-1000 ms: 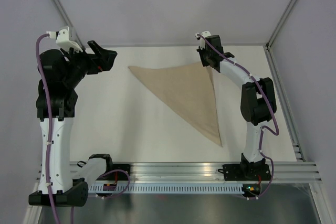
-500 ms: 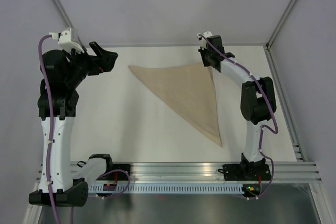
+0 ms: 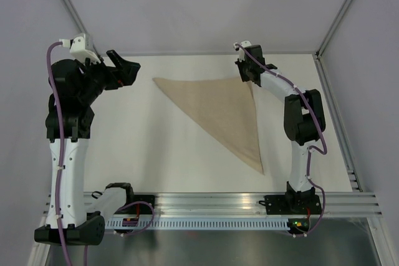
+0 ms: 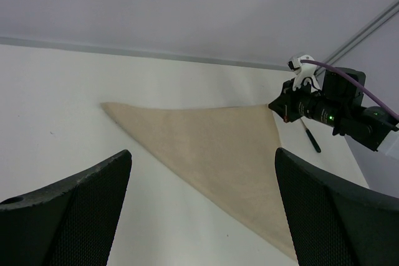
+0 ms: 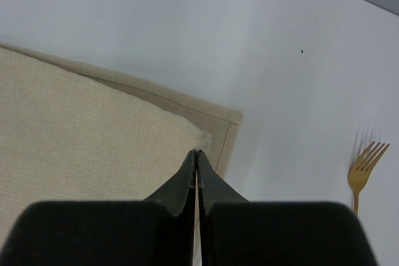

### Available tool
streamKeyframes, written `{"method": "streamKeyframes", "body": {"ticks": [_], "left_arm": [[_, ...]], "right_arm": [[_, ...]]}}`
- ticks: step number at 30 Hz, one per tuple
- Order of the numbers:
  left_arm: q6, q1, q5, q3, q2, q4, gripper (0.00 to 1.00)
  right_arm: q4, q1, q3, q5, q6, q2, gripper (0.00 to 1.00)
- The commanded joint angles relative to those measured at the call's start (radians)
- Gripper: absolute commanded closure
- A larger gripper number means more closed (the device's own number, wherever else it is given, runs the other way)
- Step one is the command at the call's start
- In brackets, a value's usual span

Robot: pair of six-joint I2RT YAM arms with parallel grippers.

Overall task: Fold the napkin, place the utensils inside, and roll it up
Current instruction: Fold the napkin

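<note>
One folded napkin (image 3: 224, 113), a beige triangle lying flat just right of the table's (image 3: 156, 154) middle, long edge running from 10 o'clock down to 5. Right gripper (image 5: 197, 154) is squeezed fully together, tips on the top layer's far corner; can't tell if any cloth is caught. Only the wrist cams show the fork (image 5: 365, 169), gold tines, off that corner at 3 o'clock, not touching the cloth. Overhead, the arm hides it. Left gripper (image 3: 129, 70) hangs wide and holds nothing at 9 o'clock, white tabletop between it and the napkin.
</note>
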Motion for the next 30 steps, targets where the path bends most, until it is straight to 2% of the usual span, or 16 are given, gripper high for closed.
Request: {"method": "streamKeyframes", "body": {"ticks": [1,4,6,7,10,15,16,19,25,30], "left_arm": [[-0.011,0.003,0.023,-0.006,-0.007,0.02,0.0],[-0.008,0.003,0.023,-0.011,-0.01,0.02,0.0],[-0.006,0.003,0.023,-0.017,-0.01,0.021,0.0],[-0.005,0.003,0.023,-0.019,-0.013,0.021,0.0],[-0.002,0.003,0.021,-0.028,-0.013,0.021,0.0],[-0.002,0.003,0.027,-0.052,-0.013,0.037,0.0],[-0.002,0.001,0.029,-0.057,-0.015,0.041,0.0],[-0.006,0.003,0.036,-0.082,-0.015,0.064,0.0],[-0.015,0.001,0.055,-0.135,-0.038,0.121,0.0],[-0.035,0.003,0.093,-0.212,-0.075,0.187,0.0]], "right_arm": [[-0.005,-0.009,0.023,0.036,0.005,0.023,1.0],[-0.008,-0.014,0.04,0.039,0.006,0.046,0.99],[-0.01,-0.019,0.049,0.039,0.005,0.057,0.91],[-0.01,-0.02,0.054,0.039,0.005,0.066,0.84],[-0.013,-0.023,0.072,0.042,0.006,0.089,0.75],[-0.025,-0.034,0.118,0.042,0.011,0.11,0.55],[-0.028,-0.037,0.126,0.042,0.012,0.113,0.48],[-0.055,-0.048,0.172,0.045,0.02,0.124,0.42],[-0.12,-0.095,0.2,0.024,0.038,0.095,0.39],[-0.144,-0.195,0.079,-0.047,0.058,0.0,0.45]]}}
